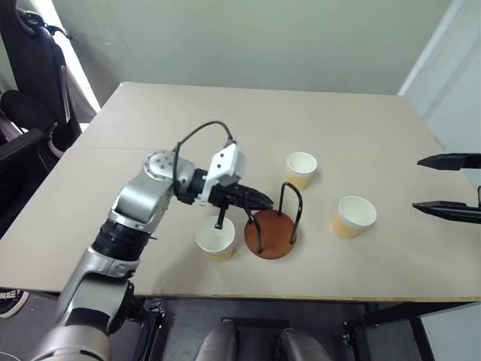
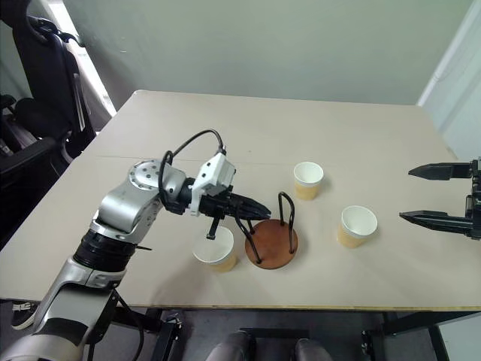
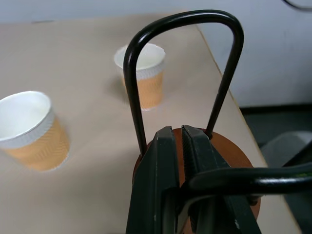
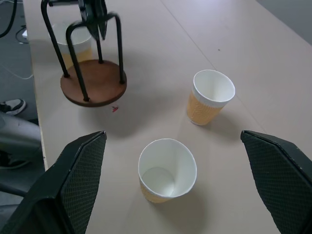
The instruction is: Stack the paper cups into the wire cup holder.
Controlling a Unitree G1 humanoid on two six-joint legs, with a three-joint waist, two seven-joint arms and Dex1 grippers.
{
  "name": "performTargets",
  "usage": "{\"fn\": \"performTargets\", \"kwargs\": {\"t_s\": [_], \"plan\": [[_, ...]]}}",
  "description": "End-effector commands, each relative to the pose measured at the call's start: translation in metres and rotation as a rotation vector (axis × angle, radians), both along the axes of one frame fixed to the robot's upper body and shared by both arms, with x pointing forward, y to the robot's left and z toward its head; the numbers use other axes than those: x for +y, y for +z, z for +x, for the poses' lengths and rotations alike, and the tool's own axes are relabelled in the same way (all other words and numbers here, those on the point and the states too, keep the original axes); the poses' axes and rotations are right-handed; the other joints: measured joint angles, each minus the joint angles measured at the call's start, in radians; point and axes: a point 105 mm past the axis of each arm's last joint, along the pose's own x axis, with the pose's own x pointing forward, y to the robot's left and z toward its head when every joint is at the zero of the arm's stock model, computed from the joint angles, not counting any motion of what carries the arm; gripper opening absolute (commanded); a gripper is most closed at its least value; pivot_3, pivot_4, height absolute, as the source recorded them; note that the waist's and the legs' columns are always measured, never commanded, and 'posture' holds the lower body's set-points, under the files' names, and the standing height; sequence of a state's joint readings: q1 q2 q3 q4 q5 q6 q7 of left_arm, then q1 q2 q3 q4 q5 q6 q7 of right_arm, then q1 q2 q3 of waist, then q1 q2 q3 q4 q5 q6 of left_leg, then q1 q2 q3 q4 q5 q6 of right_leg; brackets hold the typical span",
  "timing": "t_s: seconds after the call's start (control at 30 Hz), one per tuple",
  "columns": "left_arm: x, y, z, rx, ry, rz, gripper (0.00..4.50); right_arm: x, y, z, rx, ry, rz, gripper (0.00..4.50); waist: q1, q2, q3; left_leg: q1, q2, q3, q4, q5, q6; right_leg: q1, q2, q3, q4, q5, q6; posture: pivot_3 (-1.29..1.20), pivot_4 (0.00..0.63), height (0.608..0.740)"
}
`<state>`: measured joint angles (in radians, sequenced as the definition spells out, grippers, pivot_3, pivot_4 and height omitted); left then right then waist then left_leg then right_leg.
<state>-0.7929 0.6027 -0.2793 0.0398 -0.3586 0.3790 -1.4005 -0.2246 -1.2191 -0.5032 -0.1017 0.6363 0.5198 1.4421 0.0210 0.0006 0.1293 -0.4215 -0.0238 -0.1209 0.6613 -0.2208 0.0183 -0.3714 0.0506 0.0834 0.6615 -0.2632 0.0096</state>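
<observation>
Tabletop scene with three paper cups on a light beige table and a wire cup holder [image 1: 270, 233] above it. The holder, a reddish-brown disc base carrying black wire loops, is held up just above the table near its near edge, roughly at its middle. The left gripper [image 1: 259, 201] reaches in from the left above the holder's near-left side; in the left wrist view its two black fingers [image 3: 161, 170] are closed on the holder's near wire loop, their tips between the wire loops over the disc base. The near-left cup [image 1: 216, 239] stands upright just beside the holder on its left, below the left gripper. The far cup [image 1: 301, 169] stands upright beyond the holder, slightly to its right, and the right cup [image 1: 353, 216] stands well to the holder's right. The right gripper [image 1: 449, 186] hovers at the right edge of the table, its fingers spread wide and empty, pointing toward the right cup.
</observation>
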Motion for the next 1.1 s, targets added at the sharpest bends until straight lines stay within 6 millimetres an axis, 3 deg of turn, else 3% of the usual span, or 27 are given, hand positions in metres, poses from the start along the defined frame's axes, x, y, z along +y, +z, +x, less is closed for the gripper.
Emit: {"fn": "performTargets", "kwargs": {"t_s": [0.03,0.4,0.77,1.1], "plan": [[-0.006,0.003,-0.002,-0.072,-0.066,0.009,0.04,0.002,0.014,-0.005,-0.065,0.002,0.001,4.50,0.000,0.000,0.000,-0.001,0.000,0.000,0.001,-0.001,0.000,0.000,0.000,0.000,0.000,0.000,0.000,0.00,0.150,0.740],[-0.012,-0.010,0.006,-0.063,-0.031,0.041,0.04,0.001,0.014,-0.007,-0.069,-0.013,0.002,4.50,0.000,0.000,0.000,-0.004,0.000,0.000,0.003,-0.002,0.002,-0.001,0.000,0.000,-0.002,0.001,0.001,0.00,0.150,0.740],[-0.018,-0.019,0.004,-0.086,-0.067,0.068,3.60,0.003,0.014,-0.004,-0.072,-0.011,0.004,4.50,0.001,0.000,0.000,-0.004,0.000,0.001,0.003,-0.002,0.002,-0.001,-0.001,0.000,-0.002,0.001,0.002,0.00,0.150,0.740],[0.002,-0.029,0.014,-0.152,-0.048,0.187,3.60,0.002,0.014,-0.006,-0.074,-0.011,0.005,4.50,0.001,0.001,0.000,-0.004,0.000,0.000,0.003,-0.003,0.002,-0.001,-0.001,0.000,-0.002,0.001,0.002,0.00,0.150,0.740]]}}
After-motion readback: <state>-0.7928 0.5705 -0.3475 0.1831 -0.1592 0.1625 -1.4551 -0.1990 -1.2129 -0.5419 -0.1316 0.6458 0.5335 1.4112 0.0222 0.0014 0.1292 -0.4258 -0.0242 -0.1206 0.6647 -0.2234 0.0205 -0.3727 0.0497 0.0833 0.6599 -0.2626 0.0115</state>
